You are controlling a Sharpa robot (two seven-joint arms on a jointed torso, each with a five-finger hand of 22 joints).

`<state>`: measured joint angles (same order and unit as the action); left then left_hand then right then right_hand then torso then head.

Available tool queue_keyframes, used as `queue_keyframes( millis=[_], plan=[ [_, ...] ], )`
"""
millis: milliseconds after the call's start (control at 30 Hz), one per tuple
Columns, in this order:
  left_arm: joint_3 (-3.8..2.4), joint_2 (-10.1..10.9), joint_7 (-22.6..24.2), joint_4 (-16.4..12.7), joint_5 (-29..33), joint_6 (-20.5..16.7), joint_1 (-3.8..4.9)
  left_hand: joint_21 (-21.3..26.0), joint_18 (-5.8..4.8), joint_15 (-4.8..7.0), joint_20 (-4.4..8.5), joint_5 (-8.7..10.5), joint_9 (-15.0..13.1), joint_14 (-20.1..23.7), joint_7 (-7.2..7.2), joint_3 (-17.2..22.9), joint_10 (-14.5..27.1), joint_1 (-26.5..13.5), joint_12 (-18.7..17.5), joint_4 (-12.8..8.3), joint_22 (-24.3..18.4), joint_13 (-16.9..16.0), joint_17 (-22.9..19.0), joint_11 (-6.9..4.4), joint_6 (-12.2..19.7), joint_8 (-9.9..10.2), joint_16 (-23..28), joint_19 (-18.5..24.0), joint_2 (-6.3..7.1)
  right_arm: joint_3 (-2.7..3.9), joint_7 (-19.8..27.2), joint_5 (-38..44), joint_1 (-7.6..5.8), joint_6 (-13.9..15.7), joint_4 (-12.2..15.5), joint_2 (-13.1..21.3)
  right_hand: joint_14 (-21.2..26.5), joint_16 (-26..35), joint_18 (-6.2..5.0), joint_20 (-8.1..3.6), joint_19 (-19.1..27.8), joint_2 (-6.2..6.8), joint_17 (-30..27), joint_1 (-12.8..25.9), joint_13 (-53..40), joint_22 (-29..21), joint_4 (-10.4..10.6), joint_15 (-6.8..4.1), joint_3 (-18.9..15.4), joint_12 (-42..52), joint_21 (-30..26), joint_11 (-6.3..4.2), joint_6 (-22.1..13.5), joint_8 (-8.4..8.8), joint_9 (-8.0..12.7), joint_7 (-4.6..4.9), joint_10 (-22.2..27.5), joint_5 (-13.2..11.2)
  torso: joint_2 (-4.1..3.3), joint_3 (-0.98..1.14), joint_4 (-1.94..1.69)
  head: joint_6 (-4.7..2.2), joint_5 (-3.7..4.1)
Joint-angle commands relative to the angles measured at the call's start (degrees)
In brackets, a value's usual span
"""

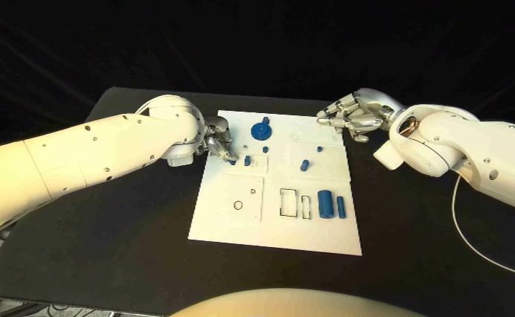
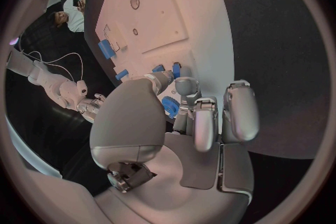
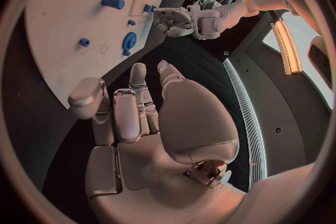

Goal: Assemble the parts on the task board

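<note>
The left hand sits at the left edge of the white board, right by a small blue peg, and the blue wheel stands near the board's far edge, so that corner is crowded. The right hand hangs over the far right corner of the board, with two blue tubes lying side by side near the right edge and a few small blue bits in the middle. The near left part of the board is flat and bare, and the black table is open along its near edge and both near corners.
</note>
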<state>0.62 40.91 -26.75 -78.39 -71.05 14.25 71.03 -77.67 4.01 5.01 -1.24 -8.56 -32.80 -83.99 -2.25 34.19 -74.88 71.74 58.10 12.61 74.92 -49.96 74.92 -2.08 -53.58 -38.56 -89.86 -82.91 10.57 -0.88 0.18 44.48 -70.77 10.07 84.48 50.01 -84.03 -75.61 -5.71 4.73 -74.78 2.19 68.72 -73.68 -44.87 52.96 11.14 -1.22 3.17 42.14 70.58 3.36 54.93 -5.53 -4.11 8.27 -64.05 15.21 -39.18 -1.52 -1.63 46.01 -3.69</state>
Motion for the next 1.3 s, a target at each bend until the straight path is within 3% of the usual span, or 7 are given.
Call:
queue_keyframes(
  millis=[33, 233, 867, 1300],
  plan=[
    [0.08, -0.38, -0.04, -0.03, -0.05, 1.76, -0.11, -0.12, -0.44, 0.09, -0.09, -0.32, 0.15, -6.01, 0.48, 7.91, -0.90, -1.45, 0.68, -7.47, 1.91, -0.48, 15.08, -0.13, -0.84, -0.44, -0.14, -0.29, -0.36, 0.00, 0.62, 0.01, 0.03, -0.77, 0.13, 0.02, -1.26, 0.13, -1.16, 0.00, 0.21, -0.55, -0.10, 0.05, 0.05, 0.00, 0.04, 0.03, -0.26, -0.21, -0.24, -0.03, 0.03, -0.24, 0.00, 0.12, 0.56, 0.39, 0.00, 0.00, -0.04, 0.03, 0.00],
    [0.08, -0.74, -0.88, 0.28, -0.04, 1.39, -0.11, -0.44, -0.53, 0.37, 0.10, -0.24, 0.44, -6.01, 1.02, 6.86, -1.69, -4.70, 1.30, -6.11, 2.38, -1.12, 15.08, -0.50, -1.92, -0.54, -0.14, -0.53, -0.71, 0.00, 0.59, 0.03, 0.03, -0.73, 0.16, 0.03, -1.26, 0.18, -1.17, 0.00, 0.23, -0.66, -0.15, 0.00, 0.08, -0.08, 0.07, 0.03, -0.26, -0.19, -0.29, -0.03, 0.05, -0.27, 0.00, 0.11, 0.55, 0.46, 0.00, 0.02, 0.04, 0.12, -0.15],
    [0.08, -1.07, -3.27, 0.53, -0.04, 2.04, -0.10, -1.27, -0.81, 0.89, 0.64, -0.11, 1.55, -6.01, 1.82, 0.56, -2.92, -9.38, 2.57, -4.39, 3.60, -2.65, 15.08, -1.15, -4.16, -0.04, -0.14, -1.18, -0.62, 0.00, 0.59, 0.07, 0.03, -0.71, 0.19, 0.13, -1.25, 0.23, -1.18, 0.00, 0.24, -0.74, -0.20, -0.07, 0.11, -0.11, 0.08, 0.02, -0.28, -0.17, -0.32, -0.04, 0.07, -0.30, -0.01, 0.10, 0.56, 0.62, 0.01, -0.01, -0.02, 0.33, 0.06],
    [0.08, -1.18, -3.68, 0.55, -0.04, 2.75, -0.10, -1.97, -1.02, 1.00, 0.77, -0.13, 2.20, -6.01, 1.94, -3.57, -3.45, -12.11, 3.19, -1.93, 4.52, -3.42, 15.08, -1.24, -5.24, 0.38, -0.14, -1.65, -1.67, 0.00, 0.70, 0.08, 0.03, -0.65, 0.15, 0.10, -1.25, 0.23, -1.18, 0.00, 0.24, -0.74, -0.20, -0.07, 0.11, -0.11, 0.08, 0.02, -0.28, -0.17, -0.32, -0.04, 0.07, -0.30, -0.01, 0.10, 0.56, 0.62, 0.00, -0.01, -0.02, 0.49, 0.09]
  ],
)
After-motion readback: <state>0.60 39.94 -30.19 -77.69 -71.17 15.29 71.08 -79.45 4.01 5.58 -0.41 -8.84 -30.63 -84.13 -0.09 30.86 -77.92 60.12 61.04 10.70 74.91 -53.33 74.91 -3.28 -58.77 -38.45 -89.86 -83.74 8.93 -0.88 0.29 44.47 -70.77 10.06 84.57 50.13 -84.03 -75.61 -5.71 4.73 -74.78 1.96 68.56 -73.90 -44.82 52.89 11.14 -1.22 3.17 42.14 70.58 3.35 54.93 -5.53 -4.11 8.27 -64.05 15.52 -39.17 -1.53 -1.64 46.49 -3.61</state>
